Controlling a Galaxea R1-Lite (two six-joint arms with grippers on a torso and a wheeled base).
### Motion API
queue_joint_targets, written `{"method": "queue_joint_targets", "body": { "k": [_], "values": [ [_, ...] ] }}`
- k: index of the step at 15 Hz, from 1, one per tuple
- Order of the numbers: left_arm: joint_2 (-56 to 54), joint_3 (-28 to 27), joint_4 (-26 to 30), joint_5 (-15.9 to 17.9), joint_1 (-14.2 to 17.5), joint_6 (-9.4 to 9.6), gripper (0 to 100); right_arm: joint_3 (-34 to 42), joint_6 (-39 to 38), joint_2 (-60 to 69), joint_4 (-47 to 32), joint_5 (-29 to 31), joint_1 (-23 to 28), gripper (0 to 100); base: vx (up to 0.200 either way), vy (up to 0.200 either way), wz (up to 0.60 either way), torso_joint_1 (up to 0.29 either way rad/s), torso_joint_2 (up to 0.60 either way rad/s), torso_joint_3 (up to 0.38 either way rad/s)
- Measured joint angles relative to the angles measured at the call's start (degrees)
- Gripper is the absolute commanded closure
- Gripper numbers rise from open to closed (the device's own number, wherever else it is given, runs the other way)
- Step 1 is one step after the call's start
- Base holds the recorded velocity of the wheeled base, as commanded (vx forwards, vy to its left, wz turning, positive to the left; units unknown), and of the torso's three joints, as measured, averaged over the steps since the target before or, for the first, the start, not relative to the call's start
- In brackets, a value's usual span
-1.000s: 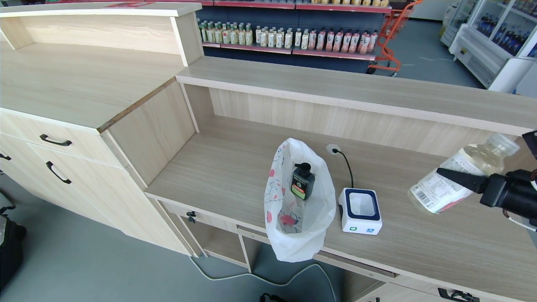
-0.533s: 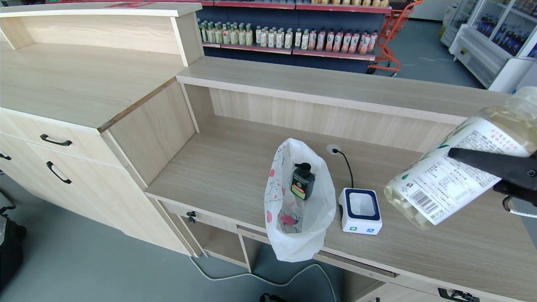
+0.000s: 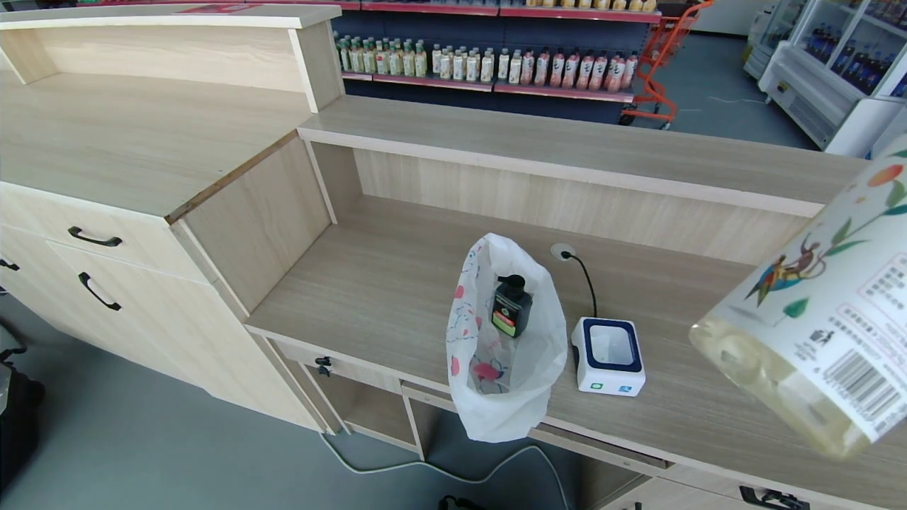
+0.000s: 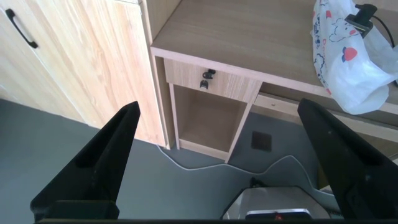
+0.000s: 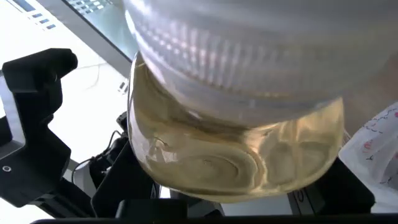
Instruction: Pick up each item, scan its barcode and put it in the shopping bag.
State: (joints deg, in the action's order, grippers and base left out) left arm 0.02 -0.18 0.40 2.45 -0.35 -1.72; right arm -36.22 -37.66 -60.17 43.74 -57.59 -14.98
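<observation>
My right fingers (image 5: 112, 186) grip a clear plastic bottle of pale-yellow liquid (image 3: 815, 312) above the surface's (image 3: 397, 283) right; left fingers (image 4: 106, 155) gape wide.

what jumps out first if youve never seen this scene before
A big clear bottle of pale yellow liquid looms at the right edge of the head view, tilted in the air above the wooden counter, its barcode showing. Near the counter's front edge stands an open white shopping bag with a dark pump bottle inside. A small white scanner sits just to the bag's right.
</observation>
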Motion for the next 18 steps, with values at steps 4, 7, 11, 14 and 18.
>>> {"method": "queue_joint_targets", "body": {
  "k": [4, 7, 11, 14, 18],
  "values": [
    [0.0, 0.0, 0.0, 0.0, 0.0, 0.0, 0, -0.4, -1.1, 1.0, 0.1, -2.8, -1.2, 100, 0.0, 0.0, 0.0, 0.0, 0.0, 0.0],
    [0.0, 0.0, 0.0, 0.0, 0.0, -0.02, 0, -0.5, -1.6, 1.4, 0.0, -3.4, -3.3, 100, 0.0, 0.0, 0.0, 0.0, 0.0, 0.0],
    [0.0, 0.0, 0.0, 0.0, 0.0, -0.02, 0, -0.5, -11.5, 2.1, -0.1, -3.1, -3.8, 100, 0.0, 0.0, 0.0, 0.0, 0.0, 0.0],
    [0.0, 0.0, 0.0, 0.0, 0.0, 0.0, 0, -0.2, -12.8, 3.5, -0.1, -3.3, -3.7, 100, 0.0, 0.0, 0.0, 0.0, 0.0, 0.0],
    [0.0, 0.0, 0.0, 0.0, 0.0, 0.0, 0, -0.1, -12.9, 4.6, -0.2, -3.4, -3.9, 100, 0.0, 0.0, 0.0, 0.0, 0.0, 0.0]
  ]
}}
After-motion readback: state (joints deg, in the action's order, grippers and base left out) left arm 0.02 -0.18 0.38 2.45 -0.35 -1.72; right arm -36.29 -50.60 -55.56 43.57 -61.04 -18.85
